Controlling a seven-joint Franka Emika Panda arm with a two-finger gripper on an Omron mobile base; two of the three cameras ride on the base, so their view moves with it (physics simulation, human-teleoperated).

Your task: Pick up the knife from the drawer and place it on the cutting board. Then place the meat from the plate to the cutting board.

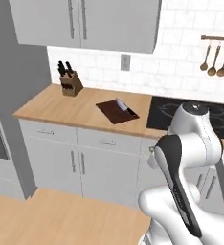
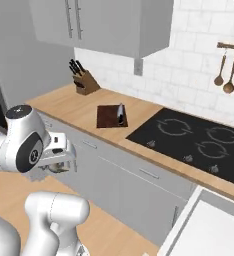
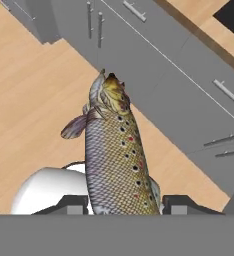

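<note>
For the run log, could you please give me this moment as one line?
knife: on board | meat: held in gripper, over floor | left: meat to board

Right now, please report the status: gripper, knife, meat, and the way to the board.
Gripper shut on the meat, a scaly fish, above the floor. Knife lies on the cutting board. Counter around the board looks free.
</note>
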